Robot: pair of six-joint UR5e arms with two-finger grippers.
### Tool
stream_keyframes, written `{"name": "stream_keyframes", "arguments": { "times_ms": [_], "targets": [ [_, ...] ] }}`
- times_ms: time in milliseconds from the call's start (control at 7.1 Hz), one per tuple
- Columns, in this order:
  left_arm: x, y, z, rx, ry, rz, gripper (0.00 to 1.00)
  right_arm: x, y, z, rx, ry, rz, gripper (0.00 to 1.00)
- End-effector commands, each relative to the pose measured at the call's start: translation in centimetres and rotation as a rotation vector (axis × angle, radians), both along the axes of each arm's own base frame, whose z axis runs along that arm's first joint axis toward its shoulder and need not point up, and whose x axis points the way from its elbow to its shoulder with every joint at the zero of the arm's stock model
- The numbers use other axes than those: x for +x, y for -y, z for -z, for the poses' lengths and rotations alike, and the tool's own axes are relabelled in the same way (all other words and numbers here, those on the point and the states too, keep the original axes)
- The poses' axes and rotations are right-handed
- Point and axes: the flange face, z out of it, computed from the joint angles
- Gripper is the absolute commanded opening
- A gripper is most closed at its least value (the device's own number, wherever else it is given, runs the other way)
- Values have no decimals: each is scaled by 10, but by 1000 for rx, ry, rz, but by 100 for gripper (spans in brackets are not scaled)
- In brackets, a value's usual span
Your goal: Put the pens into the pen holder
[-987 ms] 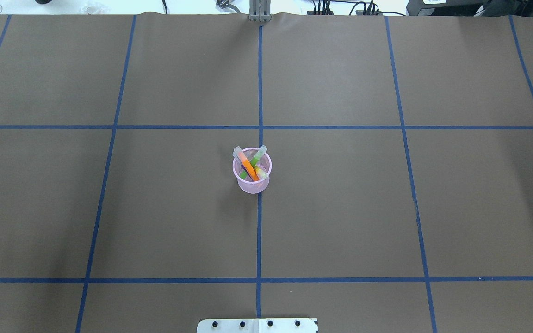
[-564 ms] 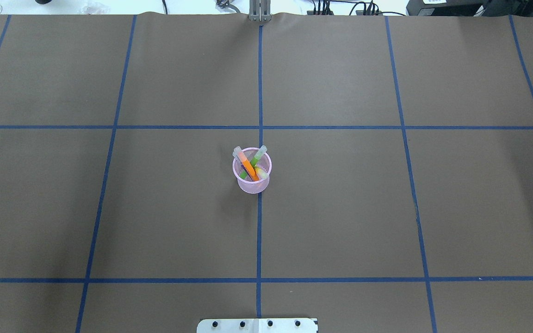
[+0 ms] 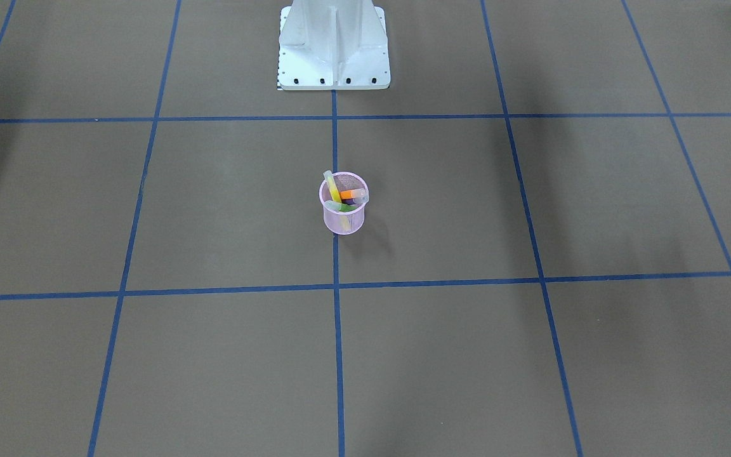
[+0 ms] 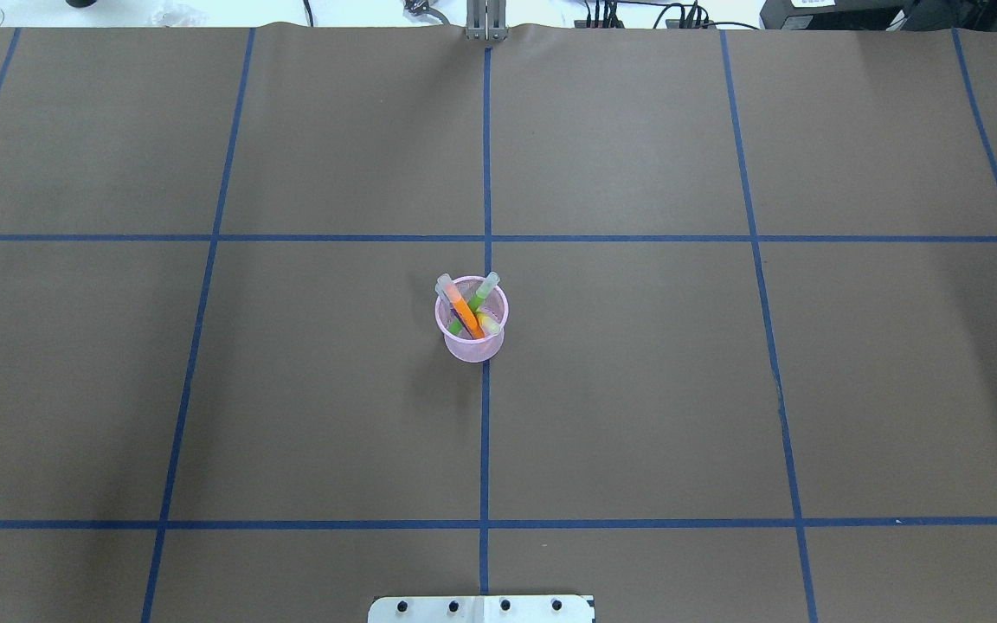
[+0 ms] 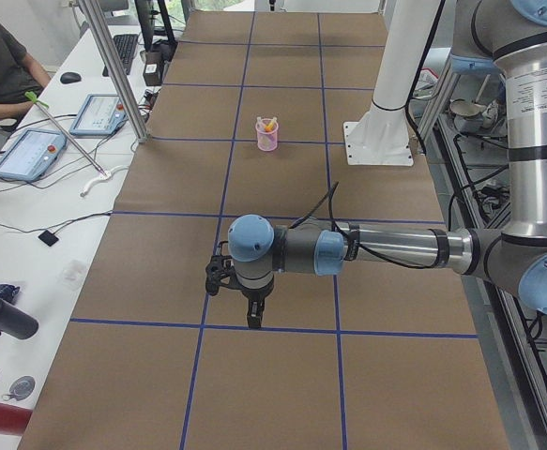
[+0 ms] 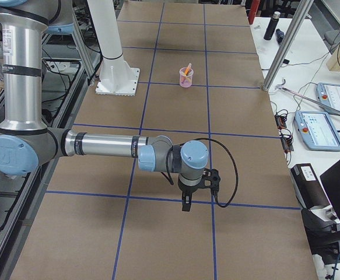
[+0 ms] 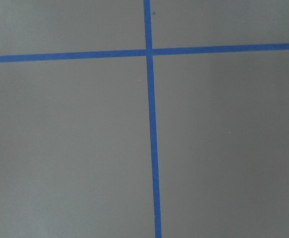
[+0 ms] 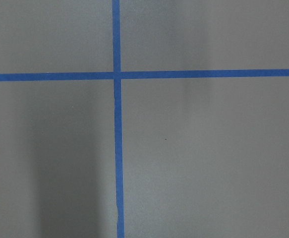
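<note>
The pink pen holder (image 4: 473,349) stands mid-worktop (image 4: 654,398) on a blue tape line (image 4: 485,450). It holds all four pens: orange pen (image 4: 466,313), green pen (image 4: 481,294), yellow pen (image 3: 332,186) and purple pen (image 3: 358,201). Nothing has moved in the last second, so collecting looks finished. One holder, four pens. The left claw (image 5: 254,317) and right claw (image 6: 186,204) hang well apart from it. I cannot tell whether they are released or clenched.
</note>
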Motion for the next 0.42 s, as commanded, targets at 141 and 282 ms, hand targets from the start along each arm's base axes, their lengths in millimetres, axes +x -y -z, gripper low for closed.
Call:
{"name": "stream_keyframes", "arguments": {
  "times_ms": [141,282],
  "targets": [
    [-4,5,0,8,60,4,100,0,0,0,-3,0,-3,100],
    [-5,5,-2,8,70,5,100,0,0,0,-3,0,-3,100]
  ]
}}
